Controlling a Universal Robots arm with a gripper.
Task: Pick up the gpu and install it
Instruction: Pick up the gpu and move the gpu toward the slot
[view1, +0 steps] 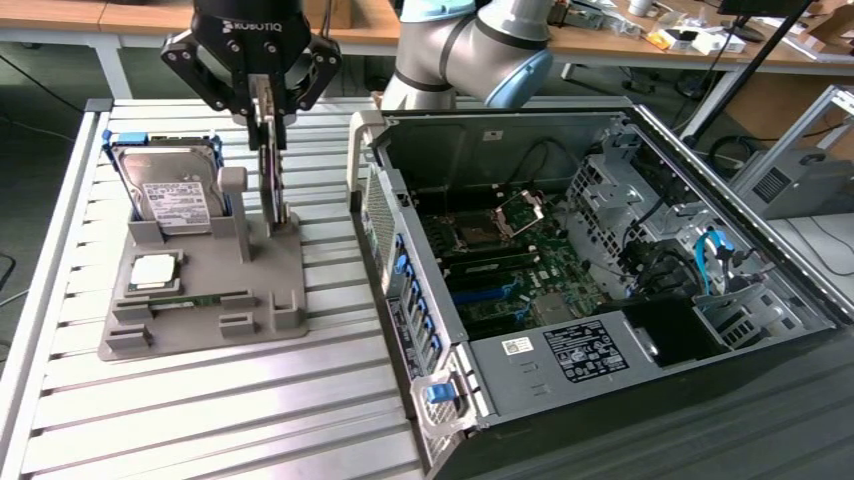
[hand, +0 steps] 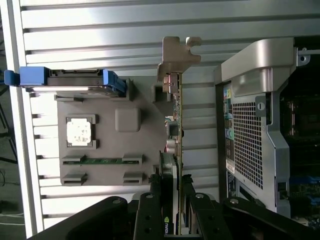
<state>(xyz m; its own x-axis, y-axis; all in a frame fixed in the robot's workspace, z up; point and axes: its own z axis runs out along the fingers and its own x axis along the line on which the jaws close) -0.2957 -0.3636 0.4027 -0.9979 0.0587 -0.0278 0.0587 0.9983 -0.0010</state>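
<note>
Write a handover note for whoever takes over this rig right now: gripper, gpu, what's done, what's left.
Gripper: shut on the gpu, holding its upper edge.
Gpu: standing on edge at the grey parts holder, beside the open computer case. I can't tell if it is clear of the holder.
Done: card grasped.
Left: the gpu is not yet inside the case or seated on the motherboard.
</note>
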